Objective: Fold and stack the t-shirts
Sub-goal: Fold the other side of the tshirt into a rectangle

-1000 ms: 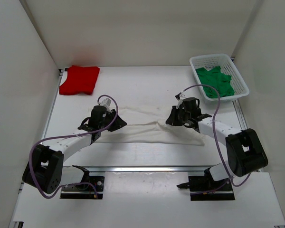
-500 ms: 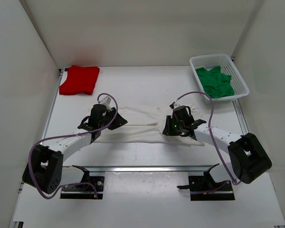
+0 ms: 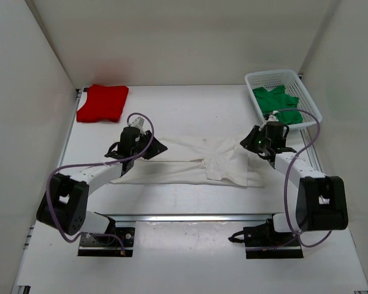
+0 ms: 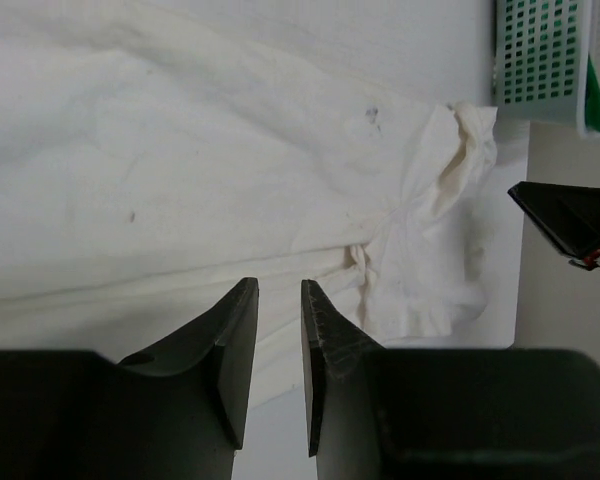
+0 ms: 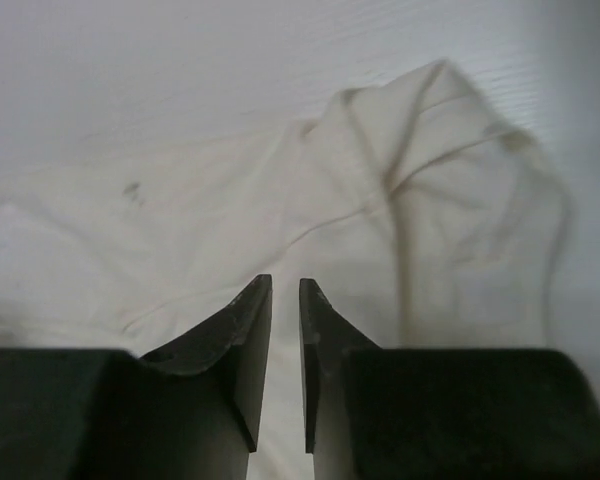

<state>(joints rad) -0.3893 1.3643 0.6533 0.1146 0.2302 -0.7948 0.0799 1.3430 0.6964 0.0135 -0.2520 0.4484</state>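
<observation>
Red t-shirt (image 3: 102, 102) 1 | white t-shirt (image 3: 190, 160) 1 | green t-shirt (image 3: 279, 105) 1 (in basket (image 3: 270, 73)) | left claw (image 4: 278, 285), right claw (image 5: 285, 282): ajar, empty

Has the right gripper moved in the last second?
Yes. The right gripper has moved right, away from the middle of the white t-shirt, and is now close to the near end of the basket.

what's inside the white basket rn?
Inside the basket lies a crumpled green t-shirt, covering most of the bottom. Nothing else shows in there. Whether anything sits under the shirt cannot be seen, because the cloth hides it.
</observation>
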